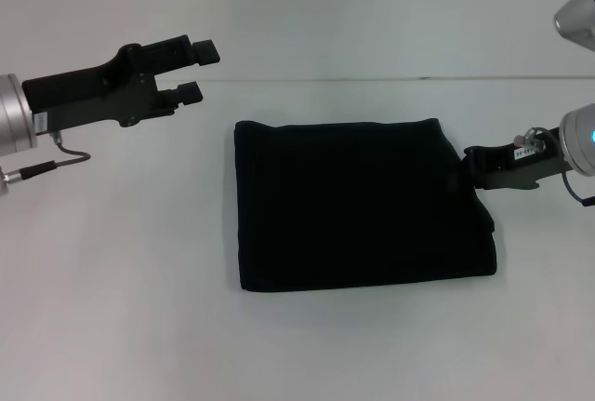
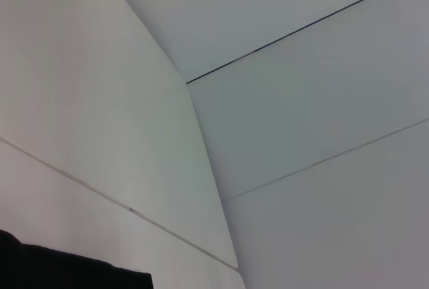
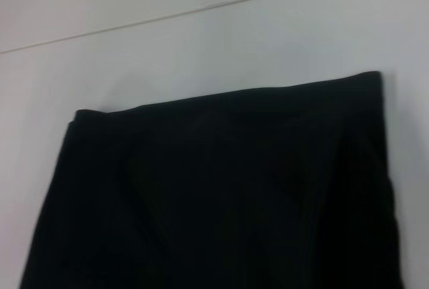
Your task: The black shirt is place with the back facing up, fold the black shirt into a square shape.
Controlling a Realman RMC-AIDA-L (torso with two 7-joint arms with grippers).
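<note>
**Folded shirt with both arms at its sides**

Black, faintly ribbed soft fabric, the black shirt (image 1: 358, 206), lies nearest the head camera as a compact, roughly square packet on the plain white table (image 1: 112, 308). Its edges are fairly straight, with a slight bulge at the corner closest to the right gripper (image 1: 479, 167). No sleeves or collar stick out, and no lettering shows on the upper face.

The right gripper sits low at the packet's edge, its dark body touching or overlapping the fabric there; whether its fingers are clamped on the cloth or parted cannot be told, since the tips merge with the black material. The right wrist view looks across the folded shirt (image 3: 221, 195) from this side and shows a smooth top layer with a clean far edge.

The left gripper (image 1: 197, 70) hangs raised, well apart from the packet's opposite far corner, fingers spread and carrying nothing. Its wrist view shows mostly bare surface, with only a dark sliver at one edge.

By appearance the folding is essentially done; what seems left is finishing with the right gripper at the edge, moving it clear, and perhaps neatening that bulging corner.
</note>
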